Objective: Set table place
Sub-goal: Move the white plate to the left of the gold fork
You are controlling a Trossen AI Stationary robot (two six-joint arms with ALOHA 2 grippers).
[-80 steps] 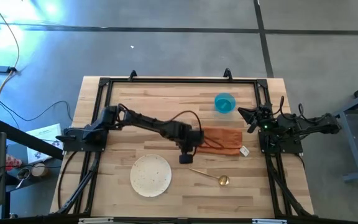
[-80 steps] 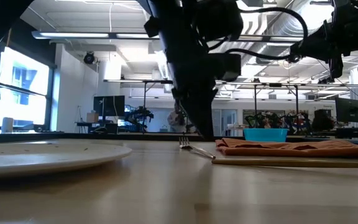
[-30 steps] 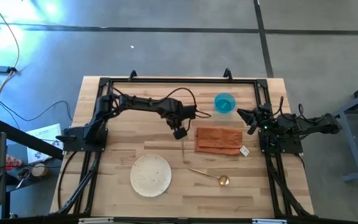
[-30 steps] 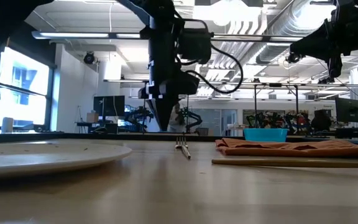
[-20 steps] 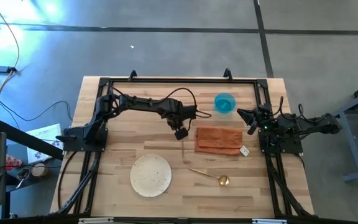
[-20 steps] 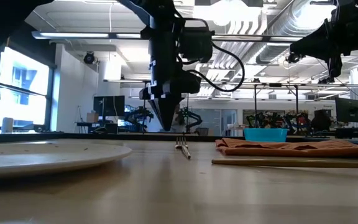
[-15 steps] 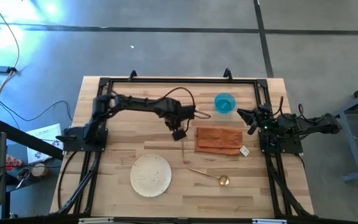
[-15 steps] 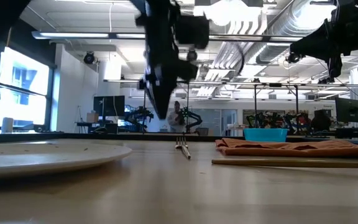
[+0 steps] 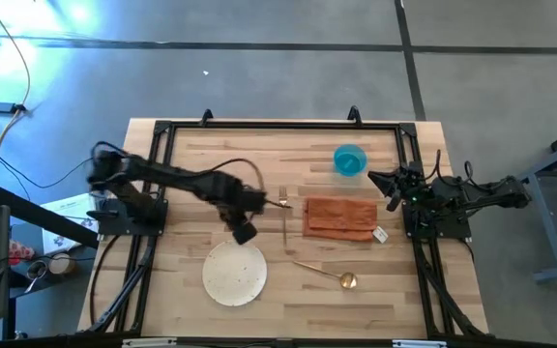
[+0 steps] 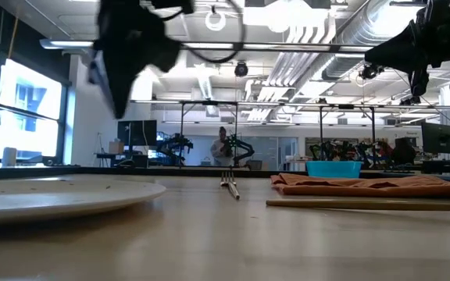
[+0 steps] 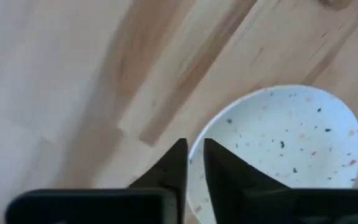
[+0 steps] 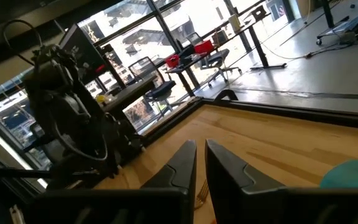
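The speckled white plate (image 9: 235, 273) lies at the near middle of the wooden table (image 9: 191, 155). The gold fork (image 9: 284, 220) lies flat to the left of the folded rust-orange napkin (image 9: 339, 217), and its tines show in the low view (image 10: 228, 182). The blue bowl (image 9: 349, 159) stands beyond the napkin. The gold spoon (image 9: 329, 275) lies near the front, right of the plate. My left gripper (image 9: 245, 233) hangs slightly open and empty above the plate's far edge (image 11: 278, 146). My right gripper (image 9: 388, 184) is shut and empty, parked at the table's right side.
The black rail frame (image 9: 278, 126) borders the table. The napkin's white tag (image 9: 380, 234) sticks out at its near right corner. Bare wood lies left of the plate and along the far side. The room beyond holds desks and other equipment.
My left gripper has swung from above the fork's far end toward the table's left and near edges, and now hangs over the plate's far edge. The fork has been turned straighter; the napkin, spoon, bowl and plate have stayed in place.
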